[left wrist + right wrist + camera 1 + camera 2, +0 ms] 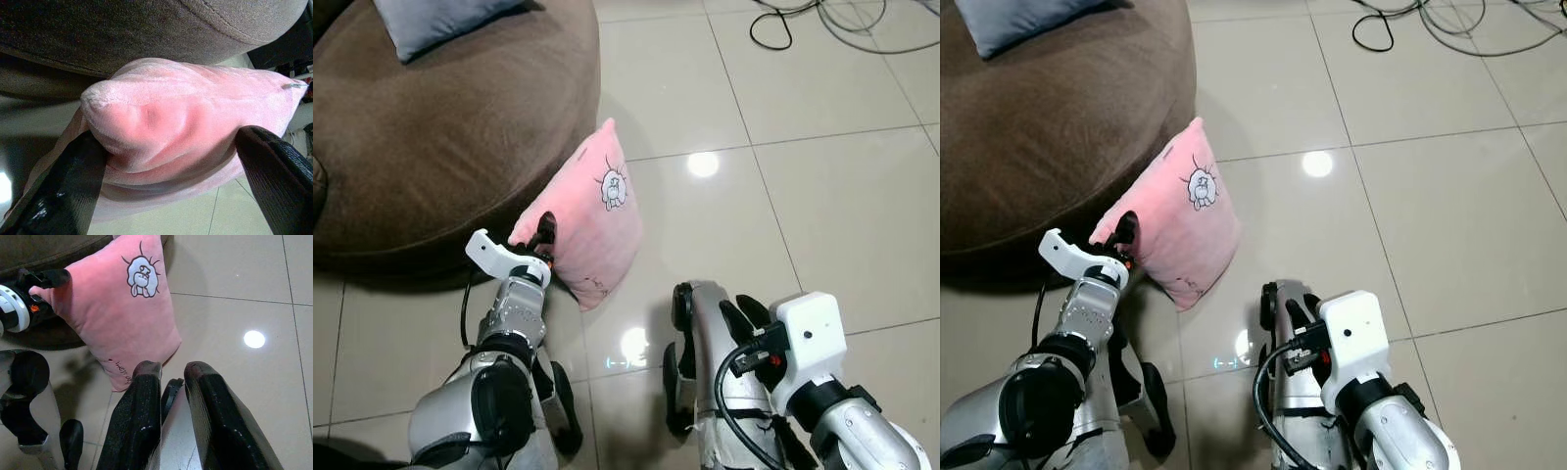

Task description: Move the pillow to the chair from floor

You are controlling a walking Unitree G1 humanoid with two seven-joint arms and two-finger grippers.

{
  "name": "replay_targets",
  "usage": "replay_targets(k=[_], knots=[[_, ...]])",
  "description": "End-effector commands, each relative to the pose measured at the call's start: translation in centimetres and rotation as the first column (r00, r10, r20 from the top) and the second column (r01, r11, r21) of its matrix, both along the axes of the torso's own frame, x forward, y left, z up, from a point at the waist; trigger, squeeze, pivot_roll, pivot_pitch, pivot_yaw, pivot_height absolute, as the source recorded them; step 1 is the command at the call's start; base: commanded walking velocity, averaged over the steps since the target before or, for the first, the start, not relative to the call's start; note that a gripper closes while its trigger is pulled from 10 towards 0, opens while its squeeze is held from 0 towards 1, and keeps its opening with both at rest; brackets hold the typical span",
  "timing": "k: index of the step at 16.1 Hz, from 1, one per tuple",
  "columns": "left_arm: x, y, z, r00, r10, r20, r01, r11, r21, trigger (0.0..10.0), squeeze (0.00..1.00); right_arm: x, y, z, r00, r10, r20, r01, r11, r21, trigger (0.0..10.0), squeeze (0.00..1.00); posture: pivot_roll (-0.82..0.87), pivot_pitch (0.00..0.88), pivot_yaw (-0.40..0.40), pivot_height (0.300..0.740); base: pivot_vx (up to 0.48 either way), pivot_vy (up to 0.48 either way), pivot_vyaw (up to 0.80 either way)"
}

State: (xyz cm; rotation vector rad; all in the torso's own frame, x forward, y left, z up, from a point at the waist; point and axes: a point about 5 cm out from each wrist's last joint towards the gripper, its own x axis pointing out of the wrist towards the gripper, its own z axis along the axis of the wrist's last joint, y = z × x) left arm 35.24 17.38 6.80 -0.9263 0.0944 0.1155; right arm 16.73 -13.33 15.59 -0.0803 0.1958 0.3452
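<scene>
A pink pillow (592,211) with a small cartoon patch stands on edge on the tiled floor, leaning against the round brown chair (440,127). My left gripper (544,235) is at the pillow's lower left corner, next to the chair's base. In the left wrist view its two black fingers (73,186) press into the plush corner (186,112) from both sides. My right gripper (744,315) hangs low to the right of the pillow, fingers nearly together with nothing between them. The right wrist view looks at the pillow (117,308) from a short distance.
A grey cushion (435,22) lies on the chair's seat at the back. Black and grey cables (822,20) trail over the tiles at the far right. Open tile floor (803,196) stretches right of the pillow. My own legs (705,392) stand below.
</scene>
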Motion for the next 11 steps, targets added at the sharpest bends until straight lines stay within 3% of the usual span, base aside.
replay_targets(k=[1, 2, 3, 4, 5, 7, 11], knots=[[-0.5, -0.5, -0.9, 1.000, -0.008, -0.023, 0.008, 0.999, -0.032, 10.0, 0.00, -0.5, 0.0, 0.0, 1.000, -0.003, -0.023, 0.003, 1.000, 0.006, 10.0, 0.00, -0.28, 0.384, -0.019, 0.507, 0.000, 0.000, 0.00], [-0.4, -0.4, -0.7, 1.000, 0.001, -0.014, -0.001, 0.999, -0.034, 10.0, 0.00, -0.5, 0.1, 0.0, 1.000, -0.004, -0.022, 0.004, 1.000, 0.008, 10.0, 0.00, -0.28, 0.385, -0.017, 0.507, 0.000, 0.000, 0.00], [-0.3, -0.3, -0.5, 1.000, 0.009, -0.006, -0.009, 0.999, -0.034, 6.4, 0.00, -0.6, 0.1, 0.0, 1.000, -0.004, -0.023, 0.004, 1.000, 0.009, 10.0, 0.00, -0.28, 0.380, -0.015, 0.507, 0.000, 0.000, 0.00], [-0.3, -0.3, -0.4, 1.000, 0.010, -0.003, -0.010, 0.999, -0.035, 4.0, 0.00, -0.6, 0.2, 0.0, 1.000, -0.004, -0.024, 0.004, 1.000, 0.010, 10.0, 0.00, -0.28, 0.380, -0.015, 0.507, 0.000, 0.000, 0.00], [-0.2, -0.4, -0.3, 1.000, 0.007, 0.010, -0.006, 0.999, -0.046, 0.0, 0.00, -0.6, 0.3, 0.0, 1.000, 0.004, -0.028, -0.003, 1.000, 0.012, 10.0, 0.00, -0.28, 0.376, -0.013, 0.507, 0.000, 0.000, 0.00], [-0.1, -0.5, -0.2, 1.000, -0.001, 0.019, 0.002, 0.999, -0.051, 0.0, 0.00, -0.7, 0.5, -0.2, 0.999, 0.028, -0.041, -0.027, 0.999, 0.017, 10.0, 0.00, -0.27, 0.375, -0.013, 0.507, 0.000, 0.000, 0.00], [-0.1, -0.9, -0.1, 0.999, -0.029, 0.038, 0.031, 0.998, -0.051, 0.0, 0.00, -1.7, 1.6, -1.0, 0.978, 0.184, -0.101, -0.185, 0.983, 0.000, 10.0, 0.00, -0.27, 0.370, -0.007, 0.507, 0.000, 0.000, 0.00]])
